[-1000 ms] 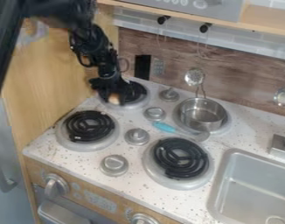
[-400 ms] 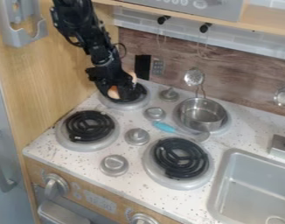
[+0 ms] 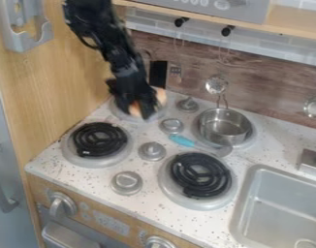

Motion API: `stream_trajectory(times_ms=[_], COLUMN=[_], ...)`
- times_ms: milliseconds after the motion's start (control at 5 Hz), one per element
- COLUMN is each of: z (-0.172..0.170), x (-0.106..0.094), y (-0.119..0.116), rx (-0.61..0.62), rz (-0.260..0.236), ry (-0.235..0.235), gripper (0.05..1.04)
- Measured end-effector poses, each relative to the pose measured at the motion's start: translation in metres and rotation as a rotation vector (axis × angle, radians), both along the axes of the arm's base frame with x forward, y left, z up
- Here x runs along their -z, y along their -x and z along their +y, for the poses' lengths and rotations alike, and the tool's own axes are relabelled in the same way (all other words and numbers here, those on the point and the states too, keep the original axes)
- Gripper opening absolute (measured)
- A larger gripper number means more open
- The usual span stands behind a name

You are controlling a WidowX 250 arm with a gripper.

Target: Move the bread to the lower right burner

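Gripper (image 3: 136,111): we find it at the upper left burner (image 3: 119,112), hanging down from the black arm (image 3: 112,43).
Claw state: we see the fingers parted only by the bread's thickness, shut on it, with a dark finger crossing in front.
Bread (image 3: 161,96): we see it in the claw at the upper left burner, its tan surface showing on both sides of the front finger. We cannot tell whether it touches the coil.
Lower right burner (image 3: 200,174): we see its black coil on a round grey plate, near the sink (image 3: 280,208) and well apart from the bread.
Lower left burner (image 3: 100,139): we see another black coil here.
Upper right burner (image 3: 252,139): we have the metal pot (image 3: 214,127) upright on it.
Utensil: we see a blue handle (image 3: 182,140) on the counter (image 3: 80,175), its grey head (image 3: 223,151) beside the pot.
Knobs: we count 4 among the burners and 2 on the front panel (image 3: 125,231).
Back wall (image 3: 190,60): we see 2 black hooks and a hanging metal strainer (image 3: 216,85), which is near the pot.
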State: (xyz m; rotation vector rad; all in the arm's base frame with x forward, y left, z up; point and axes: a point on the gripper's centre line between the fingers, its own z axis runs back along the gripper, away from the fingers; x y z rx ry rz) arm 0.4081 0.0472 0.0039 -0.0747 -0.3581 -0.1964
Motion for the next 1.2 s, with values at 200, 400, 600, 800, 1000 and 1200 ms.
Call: stream_trajectory(times_ms=[200, 400, 600, 800, 1000, 1200], z=[-0.024, -0.050, -0.074, -0.094, -0.102, -0.099], x=[0.013, 0.016, 0.023, 0.038, 0.046, 0.054], y=[0.013, 0.014, 0.023, 0.031, 0.040, 0.047], rx=[0.070, 0.135, 0.178, 0.217, 0.242, 0.210], rz=[0.035, 0.042, 0.069, 0.120, 0.167, 0.226], ry=[-0.010, -0.010, 0.016, 0.037, 0.033, 0.025], gripper=[0.608, 0.608, 0.608, 0.608, 0.608, 0.607])
